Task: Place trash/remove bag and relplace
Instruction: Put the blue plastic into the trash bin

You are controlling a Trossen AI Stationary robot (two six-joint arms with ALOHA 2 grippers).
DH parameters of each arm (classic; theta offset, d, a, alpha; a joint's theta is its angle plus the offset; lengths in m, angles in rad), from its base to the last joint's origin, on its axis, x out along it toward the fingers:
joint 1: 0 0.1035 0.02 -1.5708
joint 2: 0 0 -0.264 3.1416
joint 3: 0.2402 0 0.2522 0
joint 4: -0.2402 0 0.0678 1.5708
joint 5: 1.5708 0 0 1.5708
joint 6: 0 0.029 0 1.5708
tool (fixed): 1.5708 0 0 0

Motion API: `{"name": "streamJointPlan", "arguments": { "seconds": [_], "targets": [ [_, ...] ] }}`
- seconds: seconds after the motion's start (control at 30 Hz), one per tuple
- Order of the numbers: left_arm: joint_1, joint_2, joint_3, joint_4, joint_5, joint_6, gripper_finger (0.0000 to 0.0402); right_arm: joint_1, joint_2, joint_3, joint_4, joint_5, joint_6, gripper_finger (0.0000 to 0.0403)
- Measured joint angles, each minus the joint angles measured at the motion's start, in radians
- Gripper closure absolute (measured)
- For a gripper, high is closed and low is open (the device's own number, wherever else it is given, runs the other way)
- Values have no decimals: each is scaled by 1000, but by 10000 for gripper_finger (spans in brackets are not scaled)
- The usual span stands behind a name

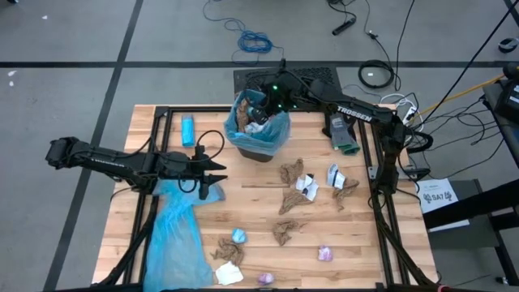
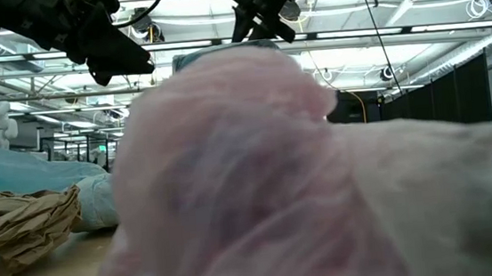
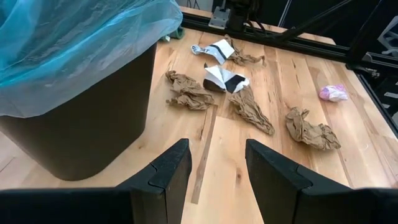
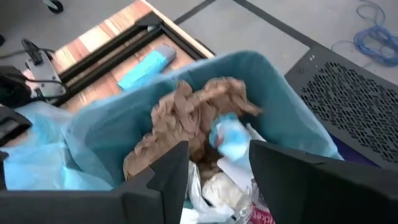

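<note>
With its fingers apart, the right gripper point(image 4: 214, 168) hangs directly above the bin point(image 1: 258, 126) at the table's far edge, a light-blue wrapper point(image 4: 225, 138) just below. Loose trash point(image 1: 296, 191) lies mid-table toward the right edge, nearer that arm. The left gripper point(image 1: 217, 172), fingers also apart and empty, waits near the left edge.

In the low view a blurred pink mass point(image 2: 321, 176) just in front of the lens fills most of the frame and hides the table behind it; its identity cannot be told. The spare blue bag point(image 1: 174, 243) runs past the near edge in the high view. The bin point(image 3: 81, 124) is cut off in the left wrist view. Lower trash point(image 4: 205, 143) in the bin lies hidden under the upper scraps
</note>
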Motion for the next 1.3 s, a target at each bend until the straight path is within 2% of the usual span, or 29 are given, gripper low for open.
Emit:
{"name": "streamJointPlan", "arguments": {
  "seconds": [0.4,0.53,0.63,0.83,0.93,1.07,1.3],
  "targets": [
    [-1,0,0,0,0,30,245,51,-62,0,-174,34,-58,242],
    [-1,0,0,0,3,32,245,119,-93,0,-319,175,-59,243],
    [-2,0,0,-8,45,25,245,182,-122,0,-420,277,-29,243],
    [-67,0,0,-27,57,24,245,303,-210,-46,-571,373,95,243],
    [-102,7,26,-62,50,-2,245,354,-295,-157,-588,392,197,243],
    [-139,51,106,-149,46,-24,245,423,-435,-401,-538,419,366,243],
    [-194,201,301,-359,22,-28,245,587,-640,-880,-202,406,646,243]
  ]
}}
